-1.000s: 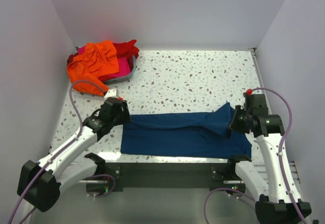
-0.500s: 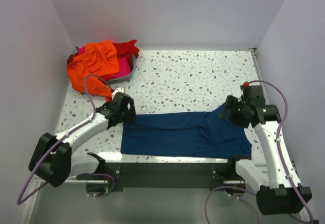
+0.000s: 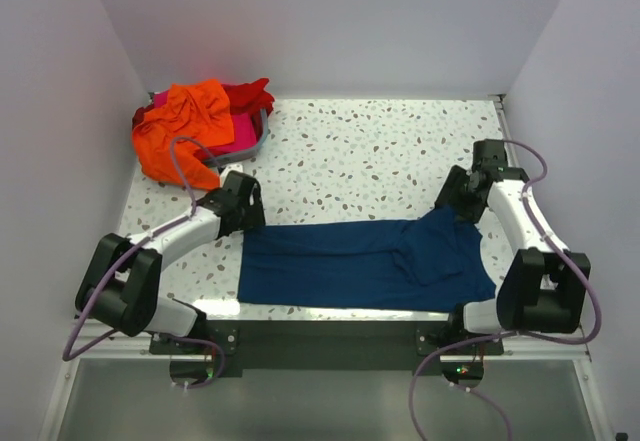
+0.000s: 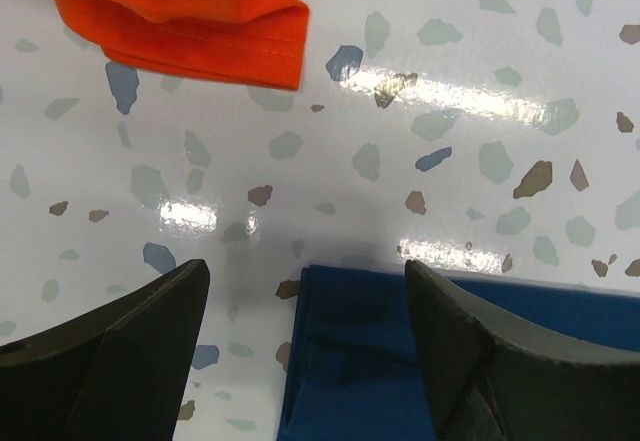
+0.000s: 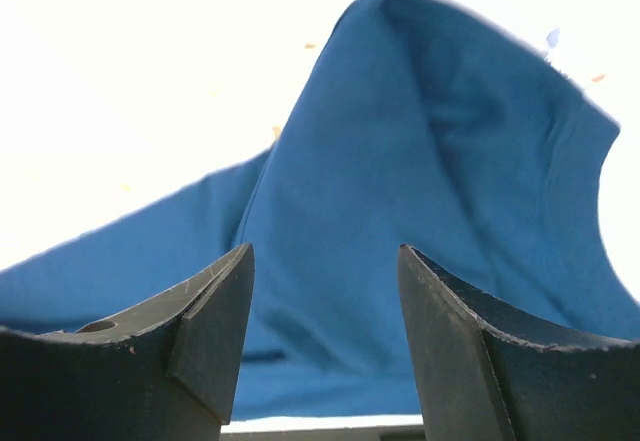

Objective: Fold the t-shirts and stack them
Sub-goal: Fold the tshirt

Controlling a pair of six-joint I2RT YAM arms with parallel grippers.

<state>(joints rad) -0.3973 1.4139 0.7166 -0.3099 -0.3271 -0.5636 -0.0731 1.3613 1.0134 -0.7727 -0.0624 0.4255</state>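
Left wrist view: the left gripper (image 4: 305, 286) has its jaws spread wide with nothing between them. It hangs just above the far left corner of the navy t-shirt (image 4: 360, 361), one finger over bare table (image 4: 450, 161) and the other over the cloth.
Right wrist view: the right gripper (image 5: 325, 261) is likewise wide open and empty, facing a raised fold of navy cloth at the shirt's right end.
Why so placed: each gripper sits at one end of the shirt's far edge. I read this as a setup for pinching both ends and carrying that edge over together.
Navy shirt, position: on the table along its near edge, between the two arms.
Navy shirt, long axis: left to right, as a long narrow band. I judge it is folded lengthwise, and a flap lies doubled over near the right end.
Navy shirt, pointing: collar end and hem end cannot be told apart, and no print shows.
Other shirts: the orange t-shirt (image 3: 185, 121), red t-shirt (image 3: 256, 94) and magenta pink t-shirt (image 3: 238, 143) are heaped in and over a grey basket (image 3: 263, 141) at the far left corner. An orange hem reaches toward the left gripper.
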